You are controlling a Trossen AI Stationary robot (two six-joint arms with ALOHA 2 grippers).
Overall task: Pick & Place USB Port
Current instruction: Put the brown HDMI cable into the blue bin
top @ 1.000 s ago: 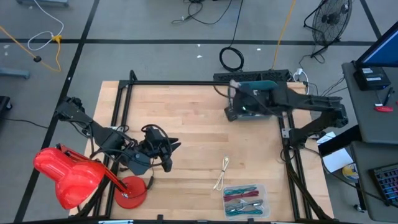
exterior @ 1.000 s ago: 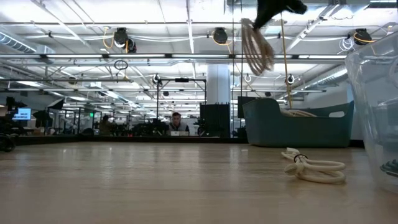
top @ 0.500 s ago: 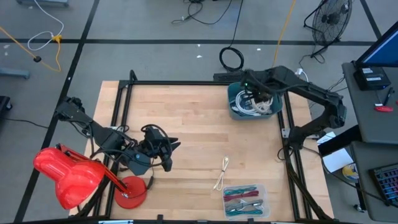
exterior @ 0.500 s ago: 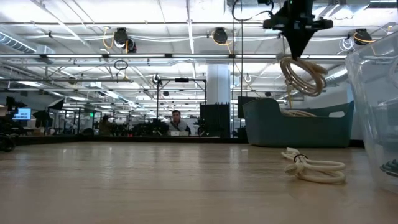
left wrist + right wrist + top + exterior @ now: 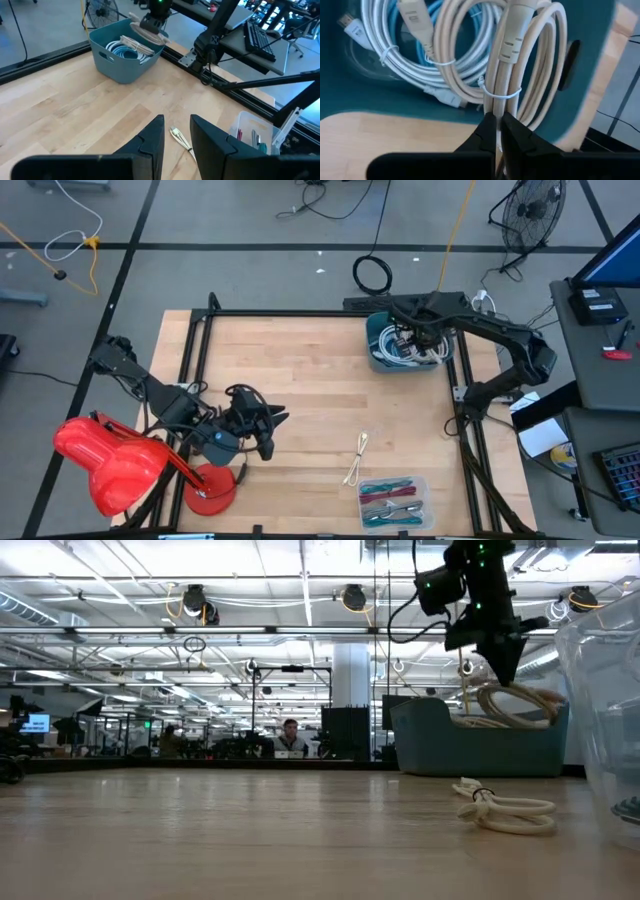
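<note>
Overhead, the wooden desk [image 5: 300, 390] stands on a grey floor in an open office hall. At its left the left gripper [image 5: 262, 426] waits, jaws narrowly apart and holding nothing. One loose cable [image 5: 356, 459] lies near one clear box [image 5: 393, 502] of tools. At the far right, the right gripper [image 5: 428, 340], jaws clamped on one beige cable coil [image 5: 520, 70], hangs over one teal bin [image 5: 378, 363] of white cables.
</note>
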